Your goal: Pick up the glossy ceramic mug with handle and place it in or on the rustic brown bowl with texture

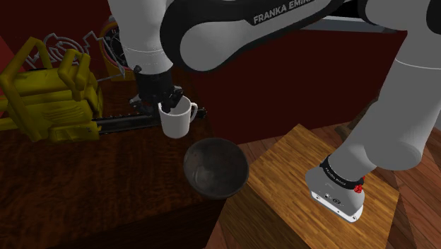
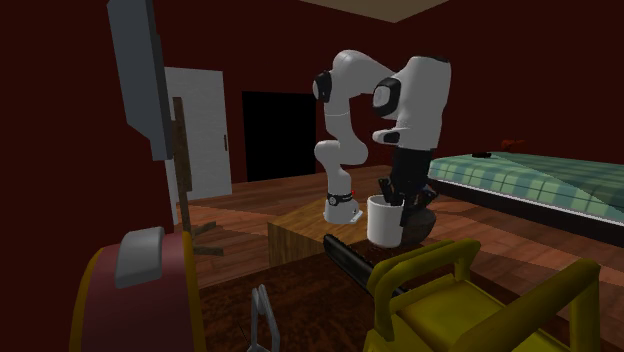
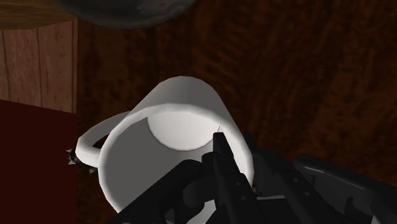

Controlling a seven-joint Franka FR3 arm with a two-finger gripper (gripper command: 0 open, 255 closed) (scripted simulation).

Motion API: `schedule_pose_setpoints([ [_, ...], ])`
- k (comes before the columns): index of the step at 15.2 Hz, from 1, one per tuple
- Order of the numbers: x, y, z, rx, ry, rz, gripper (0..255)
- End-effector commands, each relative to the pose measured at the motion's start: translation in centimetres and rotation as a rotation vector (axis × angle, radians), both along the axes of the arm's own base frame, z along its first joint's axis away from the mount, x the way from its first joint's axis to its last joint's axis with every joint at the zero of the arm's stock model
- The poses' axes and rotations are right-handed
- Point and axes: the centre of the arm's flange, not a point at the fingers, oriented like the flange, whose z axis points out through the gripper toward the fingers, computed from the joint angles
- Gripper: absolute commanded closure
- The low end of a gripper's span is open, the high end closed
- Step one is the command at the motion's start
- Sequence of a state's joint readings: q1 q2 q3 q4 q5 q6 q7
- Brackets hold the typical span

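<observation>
White lettering on the arm (image 1: 283,21) reads "FRANKA EMIK", with the rest cut off at the picture's edge. The tabletop (image 1: 106,184) is dark reddish-brown wood, and its landmark is the bowl (image 1: 215,168), round, dull grey-brown and rough inside. The pale wooden stand (image 1: 297,184) sits just beside the bowl. The walls are deep red and the floor is wood. Well beyond the bowl there's a bed (image 2: 530,180) with a green checked cover, a white door (image 2: 200,130) and a black area (image 2: 278,135). The mug (image 1: 177,120) is plain glossy white, upright, with its handle (image 3: 95,137) curling out. It's just beside the bowl, between it and a yellow chainsaw (image 1: 53,95). The gripper (image 1: 172,105) is clamped on the mug's rim, one finger (image 3: 222,165) inside. Whether the mug is clear of the tabletop, I can't tell.
</observation>
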State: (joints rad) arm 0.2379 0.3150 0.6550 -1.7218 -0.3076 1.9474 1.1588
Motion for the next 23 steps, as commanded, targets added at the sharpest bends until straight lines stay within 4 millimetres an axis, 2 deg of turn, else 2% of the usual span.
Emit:
schedule_pose_setpoints([
  [1,0.0,0.0,1.2,0.0,0.0,0.0,255],
  [16,0.0,0.0,8.8,0.0,0.0,0.0,255],
  [23,-9.0,-1.4,10.0,0.0,0.0,0.0,255],
])
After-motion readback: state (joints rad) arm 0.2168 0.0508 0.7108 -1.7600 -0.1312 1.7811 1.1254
